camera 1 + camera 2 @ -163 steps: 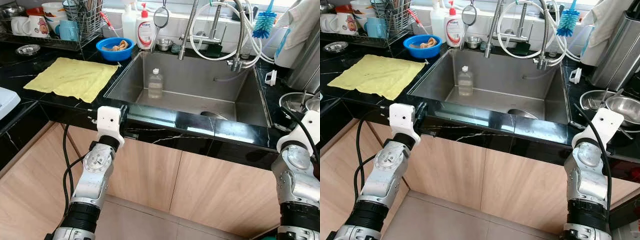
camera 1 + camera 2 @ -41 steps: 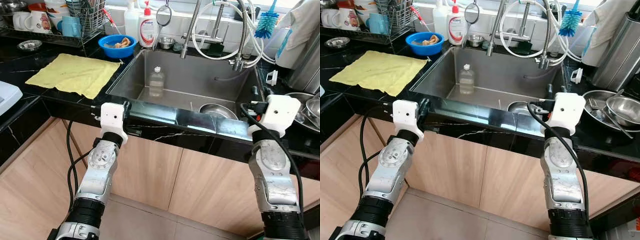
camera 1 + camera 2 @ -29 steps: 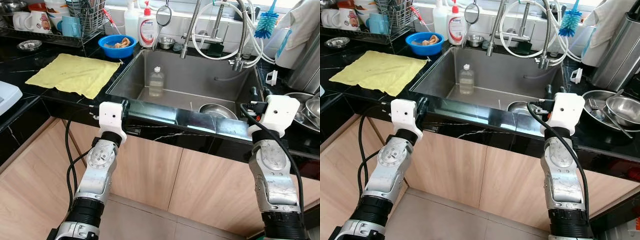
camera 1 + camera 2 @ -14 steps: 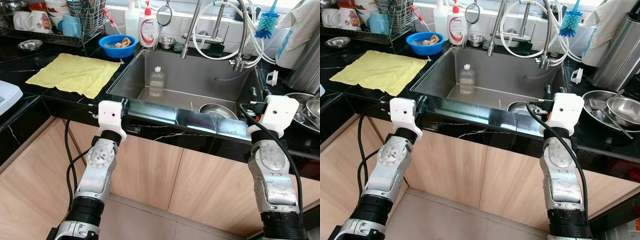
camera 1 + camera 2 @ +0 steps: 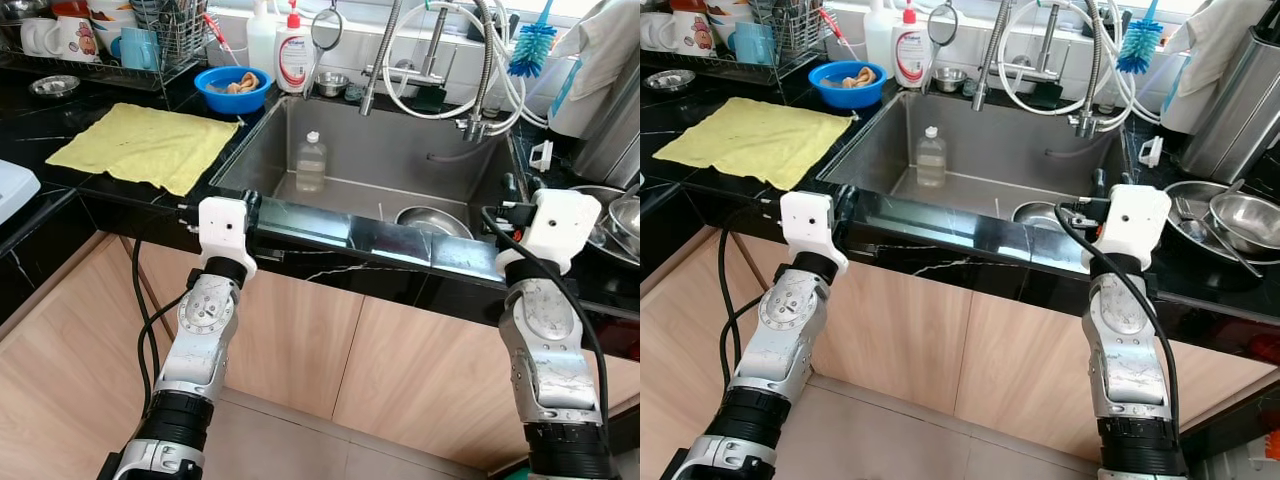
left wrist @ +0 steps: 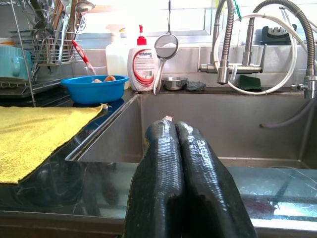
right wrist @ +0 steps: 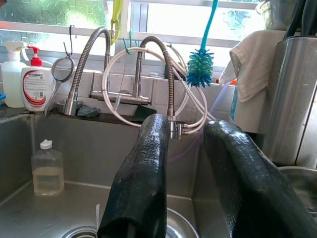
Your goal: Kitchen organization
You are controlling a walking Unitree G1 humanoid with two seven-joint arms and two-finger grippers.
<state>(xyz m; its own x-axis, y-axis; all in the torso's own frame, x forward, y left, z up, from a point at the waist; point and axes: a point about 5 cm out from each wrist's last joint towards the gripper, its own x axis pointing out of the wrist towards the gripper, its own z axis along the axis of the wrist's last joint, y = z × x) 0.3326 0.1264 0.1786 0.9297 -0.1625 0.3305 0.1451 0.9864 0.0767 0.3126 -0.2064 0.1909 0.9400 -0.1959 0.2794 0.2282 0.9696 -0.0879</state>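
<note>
The right gripper (image 7: 190, 198), fingers spread, is held over the sink (image 5: 400, 160); the bottle (image 5: 311, 163) could be toppled if clipped; the left gripper (image 6: 183, 168) is pressed together at the counter (image 5: 150, 195) edge.

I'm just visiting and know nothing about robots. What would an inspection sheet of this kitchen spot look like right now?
Surface: black stone counter around a steel sink.
Job's things: clear bottle standing upright in the sink; steel bowl lying in the sink near the right side.
Clutter: yellow cloth spread flat; blue bowl with food bits; soap bottle; dish rack with mugs; blue bottle brush hanging.
Grippers: left gripper shut, at the sink's front edge; right gripper open, over the sink's right end.
Cables: black cable looping beside the left arm; another along the right arm.
Surroundings: wooden cabinet doors below; window behind the taps.
</note>
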